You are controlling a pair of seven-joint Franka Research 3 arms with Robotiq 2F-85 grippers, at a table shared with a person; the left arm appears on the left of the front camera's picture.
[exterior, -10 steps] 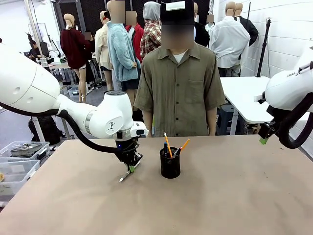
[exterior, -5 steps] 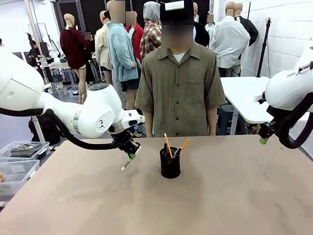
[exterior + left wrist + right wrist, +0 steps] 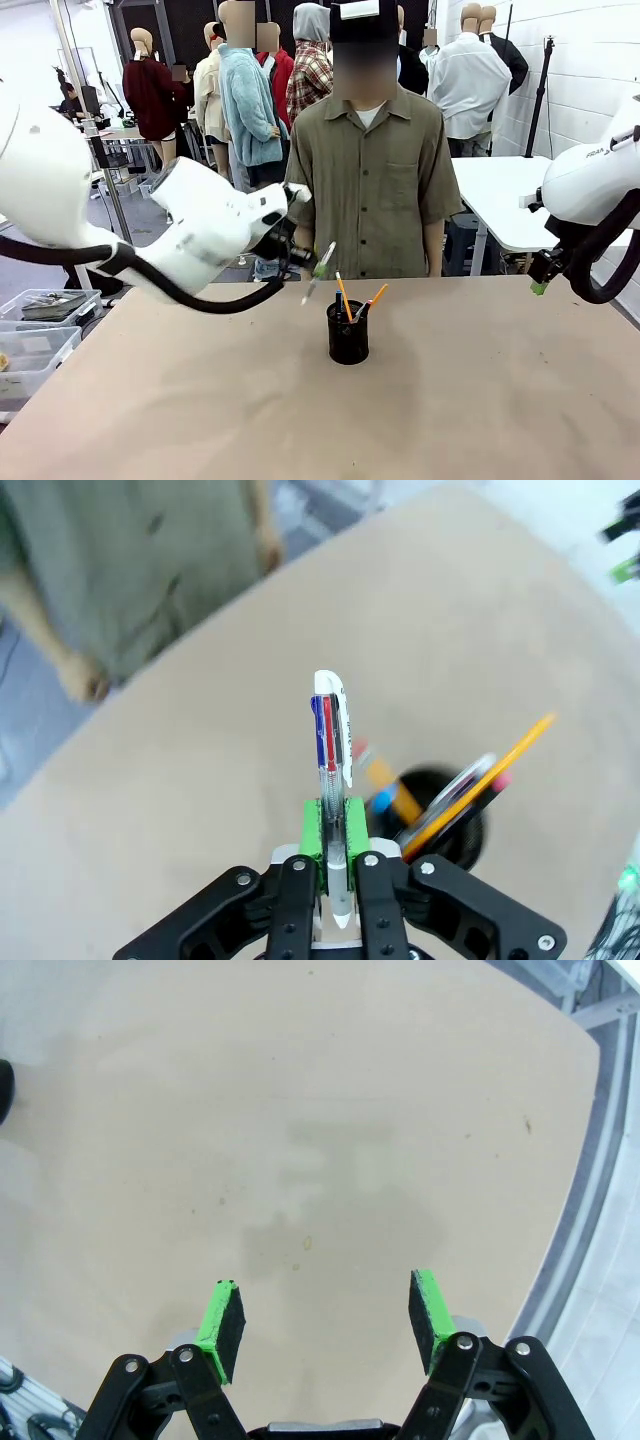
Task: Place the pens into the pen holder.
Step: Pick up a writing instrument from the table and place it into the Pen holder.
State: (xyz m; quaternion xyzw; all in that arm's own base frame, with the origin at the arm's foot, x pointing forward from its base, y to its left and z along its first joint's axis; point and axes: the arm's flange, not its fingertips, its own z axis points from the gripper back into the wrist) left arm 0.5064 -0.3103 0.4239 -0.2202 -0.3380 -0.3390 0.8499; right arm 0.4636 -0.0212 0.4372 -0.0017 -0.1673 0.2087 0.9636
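gripping a silver-white pen [image 3: 331, 770], the left gripper [image 3: 334, 835] hangs above the table [image 3: 480, 400], beside the pen holder [image 3: 347, 333]. the right gripper [image 3: 326, 1322] is spread wide, holding nothing.

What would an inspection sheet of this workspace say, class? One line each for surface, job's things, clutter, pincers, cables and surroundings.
Surface: tan table, bare apart from the holder.
Job's things: black mesh holder upright mid-table with orange pens leaning in it; silver-white pen held up in the air, above and left of the holder.
Clutter: nothing seen.
Pincers: left pincer shut on the silver-white pen; right pincer open, holding nothing, over bare table near its right edge.
Cables: black hose along the left arm.
Surroundings: person standing at the far side; plastic bins at left.
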